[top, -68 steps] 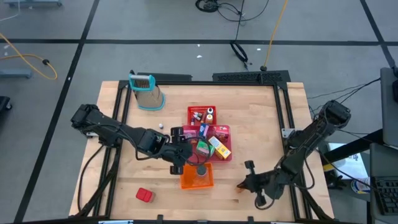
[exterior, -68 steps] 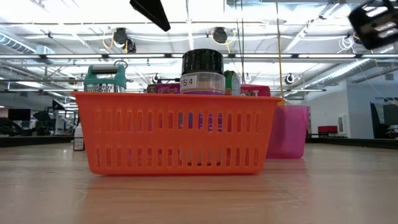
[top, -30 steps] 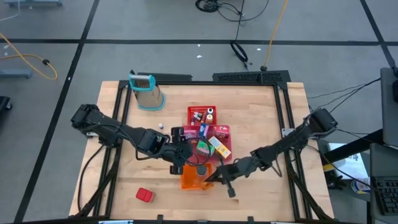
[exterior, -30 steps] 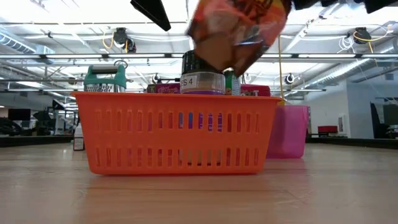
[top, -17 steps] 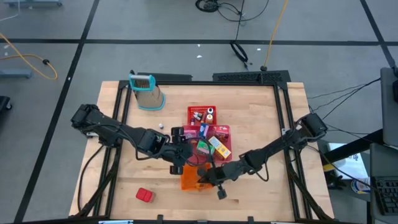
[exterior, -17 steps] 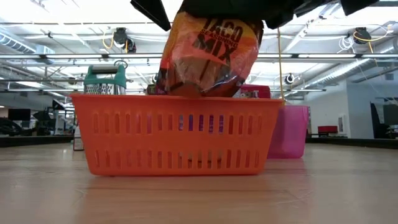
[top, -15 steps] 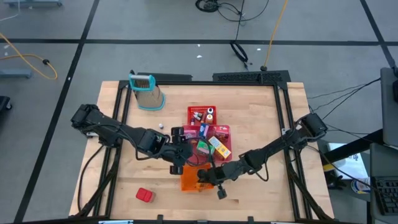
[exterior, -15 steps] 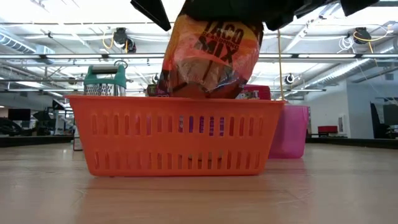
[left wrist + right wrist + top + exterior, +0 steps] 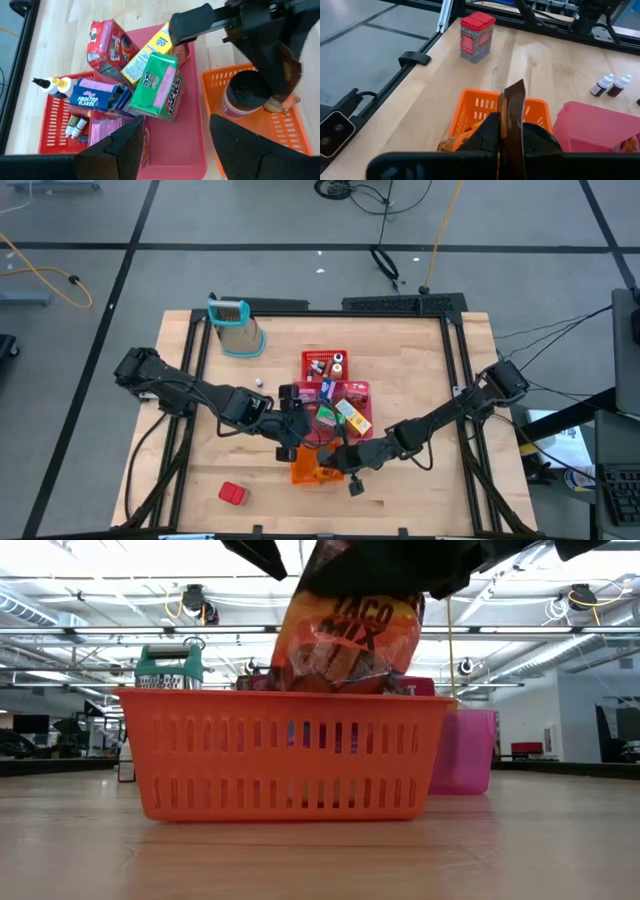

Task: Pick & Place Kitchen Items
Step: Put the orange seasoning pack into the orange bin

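An orange and brown "Taco Mix" packet (image 9: 345, 640) hangs over the orange basket (image 9: 285, 755), with my right gripper (image 9: 507, 130) shut on it; the gripper reaches in from the table's right (image 9: 332, 464). The basket (image 9: 280, 130) holds a jar with a black lid (image 9: 245, 95), which stands on the basket's floor. My left gripper (image 9: 175, 145) hovers open over the near edge of the pink tray (image 9: 195, 150), just left of the basket, with nothing between its fingers. Green, yellow and red food boxes (image 9: 155, 85) lie piled in the tray. My right gripper pinches the packet's upper edge (image 9: 513, 100) between its two fingers. The fingers come slanting from the table's right, tipped a little downward. The packet hangs below them, roughly upright, with its lower end (image 9: 320, 685) dipped behind the basket's rim. Whether it rests on anything inside, I cannot tell.
A red basket (image 9: 322, 363) with small bottles stands behind the pink tray. The metal grater with a teal handle (image 9: 235, 325) stands at the far left. A red block (image 9: 231, 494) sits near the front edge, left of the orange basket. Bare wood lies to the right.
My right gripper has carried the packet toward the table's left and a little down, over the orange basket. The packet, which hung higher and tilted, now hangs more upright with its lower end below the basket's rim, in front of the jar.
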